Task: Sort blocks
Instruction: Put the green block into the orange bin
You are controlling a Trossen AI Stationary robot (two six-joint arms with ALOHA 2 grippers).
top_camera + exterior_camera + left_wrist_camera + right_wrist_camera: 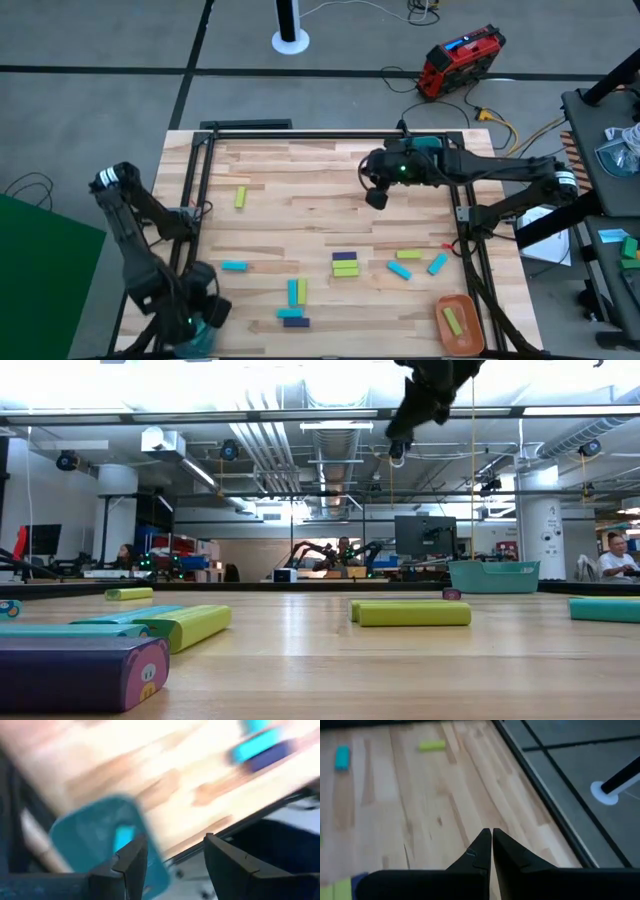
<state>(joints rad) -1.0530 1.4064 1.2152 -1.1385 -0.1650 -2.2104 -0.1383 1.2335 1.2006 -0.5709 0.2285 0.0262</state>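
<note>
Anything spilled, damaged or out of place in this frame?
Nothing stands out. Loose blocks lie flat and intact on the table; the orange bowl holds one yellow-green block, and the teal bowl holds a cyan one.

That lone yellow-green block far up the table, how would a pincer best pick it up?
Take the yellow-green block across its narrow middle, coming straight down. It lies flat on the table with open wood around it, so the fingers can straddle its long sides.
</note>
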